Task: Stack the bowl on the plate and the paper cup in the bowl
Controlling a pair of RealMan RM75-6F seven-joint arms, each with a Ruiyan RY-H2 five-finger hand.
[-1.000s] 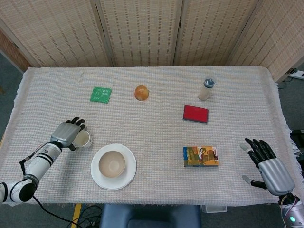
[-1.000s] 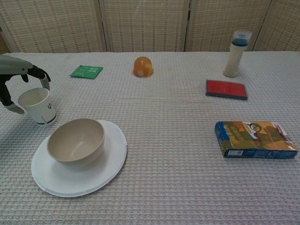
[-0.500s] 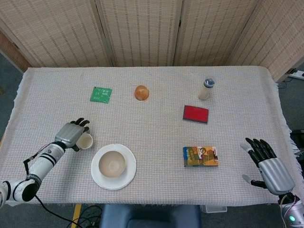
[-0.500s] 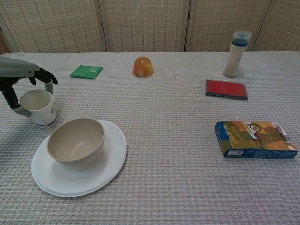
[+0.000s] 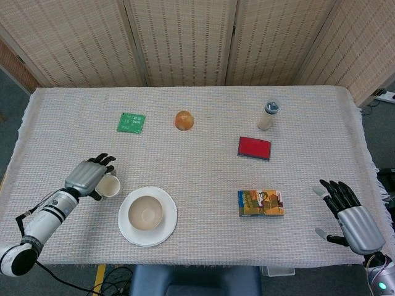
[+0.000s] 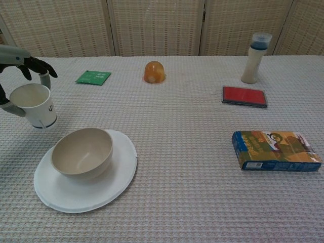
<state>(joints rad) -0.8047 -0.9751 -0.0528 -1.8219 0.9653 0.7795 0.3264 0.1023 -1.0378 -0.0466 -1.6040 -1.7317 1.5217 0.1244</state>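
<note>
A beige bowl (image 5: 145, 213) (image 6: 82, 152) sits on the white plate (image 5: 164, 230) (image 6: 104, 189) near the table's front left. My left hand (image 5: 90, 177) (image 6: 19, 66) grips a white paper cup (image 5: 109, 185) (image 6: 35, 105) and holds it clear of the cloth, slightly tilted, just left of the plate. My right hand (image 5: 349, 217) hovers with fingers spread at the table's front right edge, holding nothing; the chest view does not show it.
On the cloth lie a green packet (image 5: 130, 123), an orange round object (image 5: 183, 120), a white bottle (image 5: 268, 115), a red flat box (image 5: 254, 148) and a colourful carton (image 5: 260, 203). A woven screen stands behind the table.
My left hand closed on the paper cup and lifted it off the cloth, drawing it slightly left and toward me. The right hand stayed put.
</note>
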